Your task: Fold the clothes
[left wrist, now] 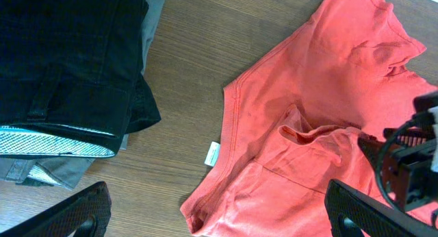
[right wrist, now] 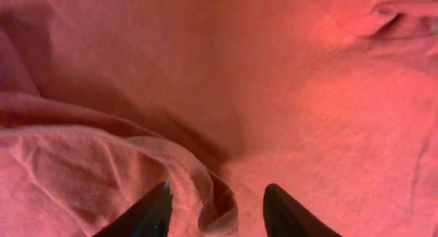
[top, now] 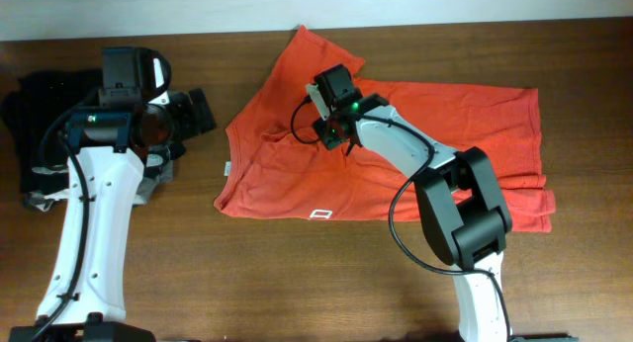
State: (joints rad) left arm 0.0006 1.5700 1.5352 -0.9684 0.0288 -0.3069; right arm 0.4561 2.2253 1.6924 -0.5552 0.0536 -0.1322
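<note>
Dark folded stack (top: 40, 105): lying at the far left of the desk (top: 297, 293), apart from the shirt; not part of the job
Left gripper (left wrist: 219, 213): held above the gap between stack and shirt, jaws spread wide, nothing in them
Risk, left side: if lowered carelessly, the stack's edge could be caught along with the shirt's hem, or the wrong garment picked up
T-shirt (top: 475, 125): spread from centre to right of the desk, part-folded, one flap (top: 321, 50) poking out at the top, layers uneven at the lower right
Right gripper (right wrist: 222, 209): low over the shirt's upper middle, jaws partly apart, a raised ridge of cloth (right wrist: 198, 189) lying between the tips; no pinch is seen, so the cloth is judged not held
Risk, centre: cloth could be snagged on a fingertip when the arm is lifted, and the fold dragged open
Risk, right side: the ridge, if left unsmoothed, could be trapped under the next fold, giving a lumpy, skewed result
</note>
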